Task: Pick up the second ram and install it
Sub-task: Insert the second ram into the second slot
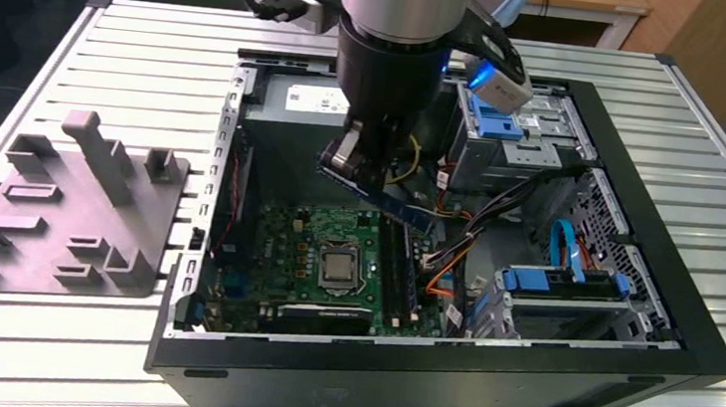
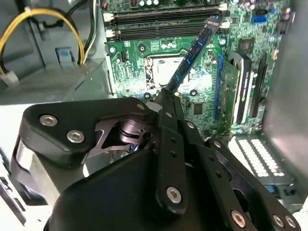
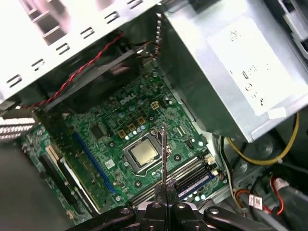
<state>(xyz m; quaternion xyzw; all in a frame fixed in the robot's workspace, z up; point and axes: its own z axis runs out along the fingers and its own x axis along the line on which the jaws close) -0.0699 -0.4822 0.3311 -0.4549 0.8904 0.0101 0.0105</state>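
My gripper (image 1: 363,174) is shut on the second ram (image 1: 397,210), a narrow dark blue-green stick, and holds it tilted in the air inside the open computer case (image 1: 454,372). The stick hangs above the green motherboard (image 1: 312,249), over the area between the CPU socket (image 1: 334,261) and the long black memory slots (image 1: 396,272). In the second wrist view the ram (image 2: 195,50) runs out from the gripper (image 2: 166,96) toward the slots (image 2: 163,17). In the first wrist view the ram (image 3: 163,154) appears edge-on above the gripper (image 3: 166,190), with the slots (image 3: 180,175) just beside it.
A silver power supply (image 1: 296,97) and yellow cables (image 2: 43,19) sit at the case's far end. Drive cages with blue parts (image 1: 562,283) and loose cables fill the exterior view's right side. A grey moulded fixture (image 1: 69,215) lies on the slatted table at the exterior view's left.
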